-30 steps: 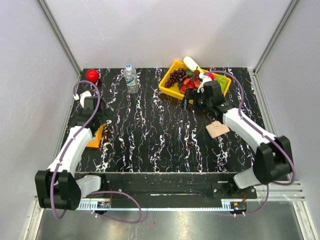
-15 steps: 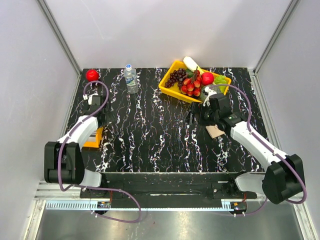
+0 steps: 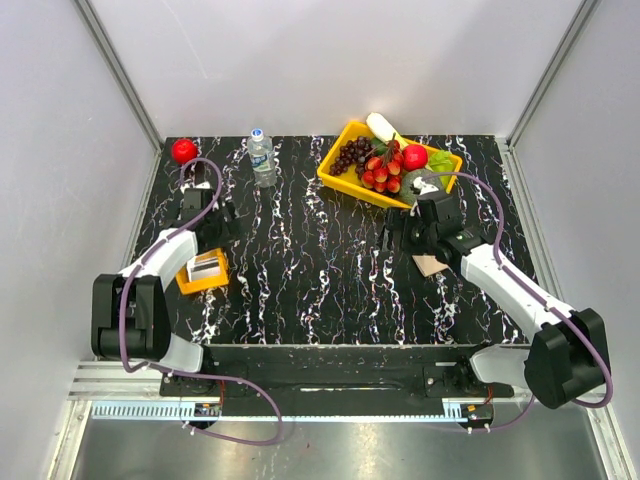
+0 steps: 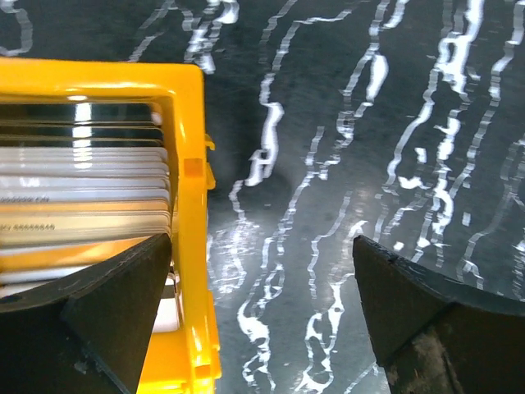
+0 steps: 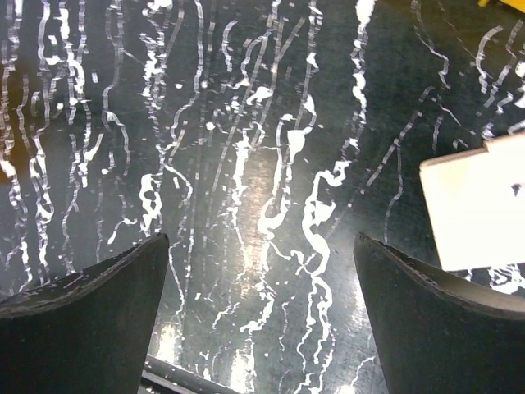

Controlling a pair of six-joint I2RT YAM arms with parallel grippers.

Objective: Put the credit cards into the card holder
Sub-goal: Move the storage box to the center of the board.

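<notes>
The credit cards (image 3: pixel 205 264) lie as a silvery-grey stack in the small orange tray (image 3: pixel 189 280) at the table's left; the left wrist view shows them (image 4: pixel 82 185) inside the tray's wall (image 4: pixel 190 213). My left gripper (image 3: pixel 222 226) is open and empty, just beyond the tray's right side, in the wrist view (image 4: pixel 262 287) straddling its right wall. The tan card holder (image 3: pixel 432 264) lies right of centre, partly under my right arm; its pale corner shows in the right wrist view (image 5: pixel 480 205). My right gripper (image 3: pixel 392 235) is open and empty, left of the holder, over bare table (image 5: pixel 262 295).
A yellow bin (image 3: pixel 340 178) of fruit stands at the back right. A water bottle (image 3: pixel 262 158) stands at the back, left of centre, and a red ball (image 3: pixel 184 150) sits in the back left corner. Grey walls close in the black marbled table (image 3: pixel 300 270).
My left arm has folded back and its gripper swung right, dragging the orange tray and cards with it. My right gripper moved nearer from the fruit bin to beside the card holder.
</notes>
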